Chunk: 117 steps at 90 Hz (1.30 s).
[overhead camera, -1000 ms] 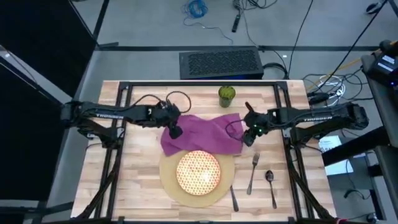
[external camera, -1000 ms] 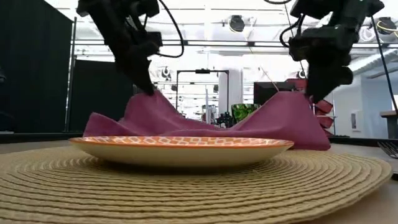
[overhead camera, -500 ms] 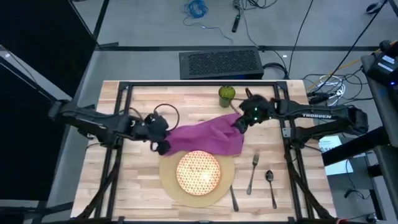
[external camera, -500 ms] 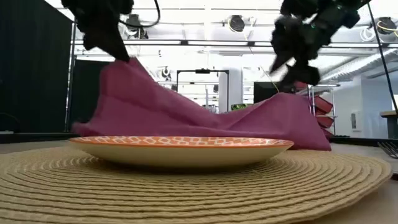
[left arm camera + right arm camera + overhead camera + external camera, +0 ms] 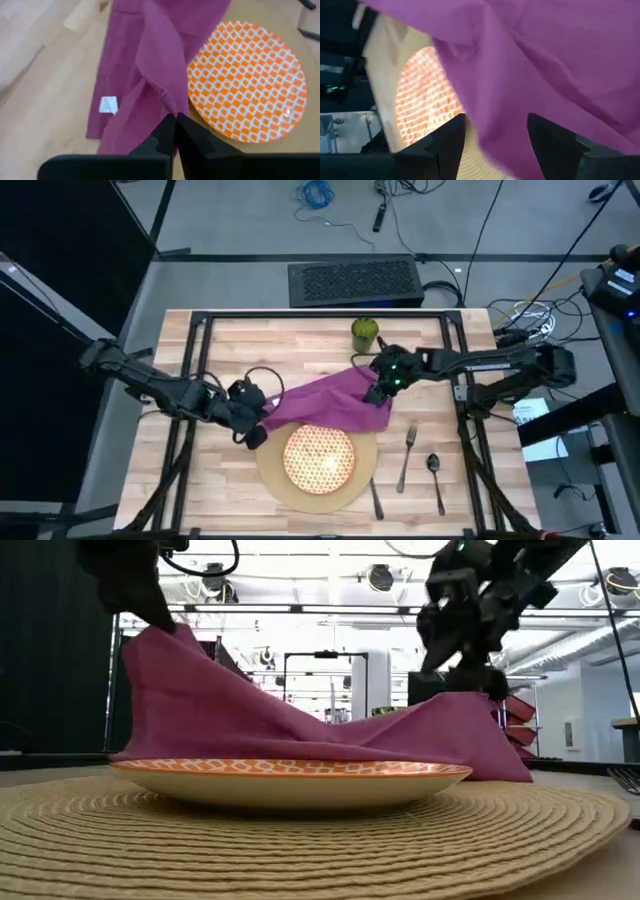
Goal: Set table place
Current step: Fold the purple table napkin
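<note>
While the left arm reaches in low from the desk's left side, its end effector (image 5: pixel 255 423) sits just off the left rim of the tan mat (image 5: pixel 272 478), fingers (image 5: pixel 167 132) pinched tight on a corner of the purple cloth napkin (image 5: pixel 330 402). From table height that corner is lifted high, so the napkin (image 5: pixel 250 710) slopes down from it like a tent. The wrist camera shows a small white label on the napkin (image 5: pixel 145 75) and bare desk (image 5: pixel 215 475) beneath it.

Moving toward the middle, the mat lies flat on the near half of the desk, and the round orange-and-cream lattice plate (image 5: pixel 319 457) rests centred on it. The napkin spreads across the desk just behind the plate, its near edge overlapping the far rim of the mat and plate.

Behind the cloth, near the far edge, stands a small green cup (image 5: pixel 364 332).

Further right, the right end effector (image 5: pixel 381 385) is over the napkin's upper right part; its fingers (image 5: pixel 447 142) are spread apart with purple fabric lying beneath them, so I cannot say it grips anything.

Right of the mat, a knife (image 5: pixel 376 500) lies just beside its rim, then a fork (image 5: pixel 407 458), then a spoon (image 5: pixel 436 478), all well apart from the arms.
</note>
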Each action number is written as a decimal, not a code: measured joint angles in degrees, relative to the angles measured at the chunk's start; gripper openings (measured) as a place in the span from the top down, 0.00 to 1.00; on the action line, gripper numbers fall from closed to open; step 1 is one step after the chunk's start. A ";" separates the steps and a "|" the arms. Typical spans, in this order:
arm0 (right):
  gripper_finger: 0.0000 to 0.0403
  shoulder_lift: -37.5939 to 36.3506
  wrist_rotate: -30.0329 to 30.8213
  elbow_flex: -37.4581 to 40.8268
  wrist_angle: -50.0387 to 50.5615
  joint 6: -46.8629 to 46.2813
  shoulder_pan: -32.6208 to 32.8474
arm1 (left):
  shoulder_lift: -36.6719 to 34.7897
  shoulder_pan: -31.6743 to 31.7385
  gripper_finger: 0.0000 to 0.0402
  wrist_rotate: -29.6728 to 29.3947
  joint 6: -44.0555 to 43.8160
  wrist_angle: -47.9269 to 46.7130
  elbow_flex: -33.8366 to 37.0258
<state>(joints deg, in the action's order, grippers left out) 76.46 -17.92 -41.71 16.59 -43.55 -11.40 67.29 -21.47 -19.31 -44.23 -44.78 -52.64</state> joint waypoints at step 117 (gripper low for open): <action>0.50 -1.87 8.41 0.04 16.73 -18.67 17.76 | 2.02 -11.12 1.00 3.67 -13.85 -5.72 0.00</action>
<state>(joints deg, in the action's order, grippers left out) 74.59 -9.51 -41.67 33.32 -62.23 6.36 69.31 -32.59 -15.64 -58.08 -50.49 -52.64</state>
